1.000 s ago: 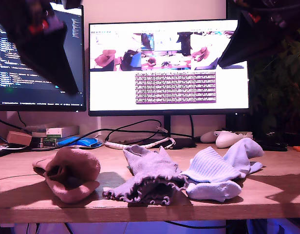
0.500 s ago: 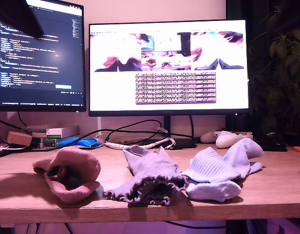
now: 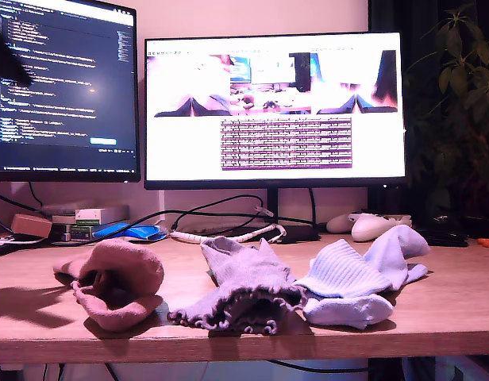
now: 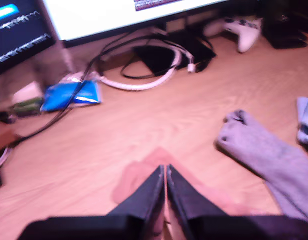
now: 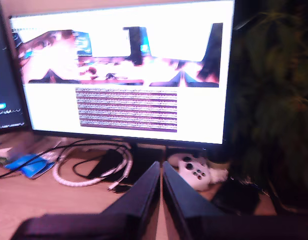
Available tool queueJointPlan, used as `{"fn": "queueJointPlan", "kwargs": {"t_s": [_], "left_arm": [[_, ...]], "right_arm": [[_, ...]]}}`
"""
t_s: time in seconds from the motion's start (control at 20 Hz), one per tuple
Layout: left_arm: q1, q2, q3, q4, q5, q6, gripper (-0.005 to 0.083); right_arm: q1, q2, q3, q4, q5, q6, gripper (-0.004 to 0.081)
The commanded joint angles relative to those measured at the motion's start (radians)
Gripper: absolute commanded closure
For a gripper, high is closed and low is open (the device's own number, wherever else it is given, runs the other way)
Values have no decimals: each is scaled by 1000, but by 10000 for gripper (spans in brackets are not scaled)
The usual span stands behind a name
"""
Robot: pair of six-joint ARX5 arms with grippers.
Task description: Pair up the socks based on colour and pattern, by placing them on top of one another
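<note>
Whereas a second ago two dark arms filled the upper corners of the exterior view, only a sliver of an arm [image 3: 8, 65] is now seen at that view's left edge, against the dark screen. Both arms are judged to have been lifted clear of the desk [image 3: 435, 317].

Socks: no shift noted across the second. Three heaps are laid in a row near the front edge of the desk.
- pink socks [image 3: 117, 282], towards the exterior view's left, bunched, cuff open to the camera.
- grey-lilac socks [image 3: 244, 290], in the middle, frilly cuff forward, touching the blue heap.
- pale blue socks [image 3: 352, 278], towards the exterior view's right, one ribbed piece lying across another.

Whether the pink and lilac heaps each hold two socks cannot be settled from these views; the blue heap shows two layers.

My first gripper [image 4: 165, 172]: jaws pressed together, nothing held, carried above the pink heap with the lilac heap just beside it.

My second gripper [image 5: 161, 167]: jaws all but closed, nothing between them, pointed at the monitor [image 5: 124, 70], with the white cable [image 5: 89, 172] and game controller [image 5: 194, 172] below.

Judgement: with colours already gathered and both grippers empty and raised, the pairing looks finished or nearly so; what was seen is taken as a retreat, not an approach. The lilac and blue heaps touching is the only untidiness noted.
</note>
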Motion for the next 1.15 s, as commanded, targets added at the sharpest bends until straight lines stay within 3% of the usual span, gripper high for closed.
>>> {"fn": "queueJointPlan", "kwargs": {"t_s": [0.0,0.15,0.4,0.7,1.1], "left_arm": [[-3,-84,-65,24,-21,-40,797],[-4,-216,-142,14,-26,-66,797],[-37,-349,-150,-72,-48,-90,797],[-46,-399,-150,-280,-38,-115,797],[-46,-399,-150,-373,-37,-115,797]], "right_arm": [[12,-27,-70,0,3,18,780],[31,-118,-146,-40,14,19,780],[63,-258,-170,-311,10,12,780],[65,-300,-169,-586,6,29,780],[65,-298,-169,-587,6,29,780]]}}
